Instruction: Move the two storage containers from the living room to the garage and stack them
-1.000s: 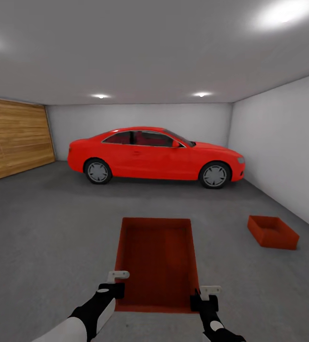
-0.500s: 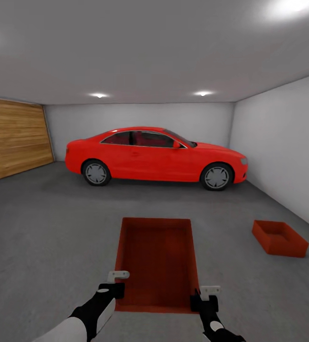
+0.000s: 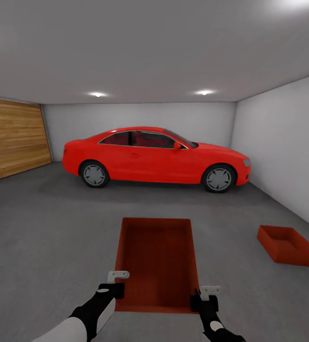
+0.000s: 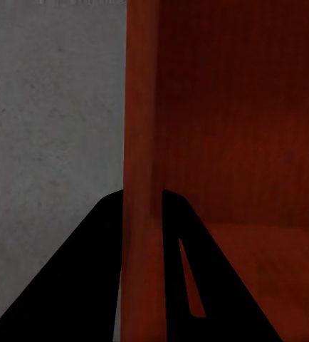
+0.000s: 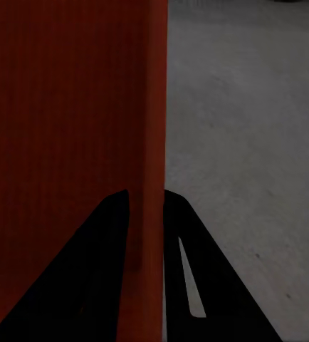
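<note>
I am in the garage. I carry one orange-red storage container (image 3: 156,259) in front of me, open side up, above the dark grey concrete floor (image 3: 45,237). My left gripper (image 3: 117,285) is shut on its left wall (image 4: 144,142) near the close corner. My right gripper (image 3: 205,297) is shut on its right wall (image 5: 151,107). Both wrist views show a thin ribbed wall clamped between dark fingers (image 4: 90,278) (image 5: 211,271). The second storage container (image 3: 287,244) rests on the floor to the right, beside the white wall.
A red car (image 3: 154,156) is parked across the far end. A wooden plank door (image 3: 12,142) covers the left side. A white wall (image 3: 287,147) runs along the right. Open concrete lies between me and the car.
The whole view has shifted: the car has grown slightly and the floor container has slid right and lower in frame, so the camera moved forward. Both grips on the carried container are unchanged.
</note>
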{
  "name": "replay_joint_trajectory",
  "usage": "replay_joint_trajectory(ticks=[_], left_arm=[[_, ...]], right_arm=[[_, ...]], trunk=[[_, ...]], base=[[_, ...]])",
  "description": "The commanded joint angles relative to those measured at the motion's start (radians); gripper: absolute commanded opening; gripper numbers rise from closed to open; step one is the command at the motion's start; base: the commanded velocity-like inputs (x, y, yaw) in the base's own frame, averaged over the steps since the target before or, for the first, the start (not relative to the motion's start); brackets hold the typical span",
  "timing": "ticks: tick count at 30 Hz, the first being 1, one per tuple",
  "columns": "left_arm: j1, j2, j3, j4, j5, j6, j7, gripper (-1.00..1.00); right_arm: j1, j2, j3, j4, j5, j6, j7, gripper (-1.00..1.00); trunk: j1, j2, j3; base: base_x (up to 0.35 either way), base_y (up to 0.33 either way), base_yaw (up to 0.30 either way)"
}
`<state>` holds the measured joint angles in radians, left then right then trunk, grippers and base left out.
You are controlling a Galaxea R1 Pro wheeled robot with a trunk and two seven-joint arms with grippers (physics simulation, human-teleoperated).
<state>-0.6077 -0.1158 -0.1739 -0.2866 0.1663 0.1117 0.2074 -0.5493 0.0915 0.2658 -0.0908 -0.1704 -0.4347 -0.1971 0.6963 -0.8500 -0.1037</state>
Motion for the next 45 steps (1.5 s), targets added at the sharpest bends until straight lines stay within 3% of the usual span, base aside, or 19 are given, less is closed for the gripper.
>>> replay_joint_trajectory(ticks=[1, 45], left_arm=[[0.000, 0.001, 0.002, 0.000, -0.002, 0.006, 0.012, -1.00], [0.000, 0.001, 0.002, 0.001, -0.001, 0.006, 0.012, -1.00]], right_arm=[[-0.001, 0.001, -0.012, -0.004, 0.008, -0.051, 0.004, -1.00], [-0.001, -0.001, -0.013, -0.004, 0.008, -0.052, 0.004, -1.00]], trunk=[[0.001, -0.001, -0.002], [0.001, -0.001, -0.002]], base=[[0.321, 0.000, 0.000], [0.321, 0.000, 0.000]])
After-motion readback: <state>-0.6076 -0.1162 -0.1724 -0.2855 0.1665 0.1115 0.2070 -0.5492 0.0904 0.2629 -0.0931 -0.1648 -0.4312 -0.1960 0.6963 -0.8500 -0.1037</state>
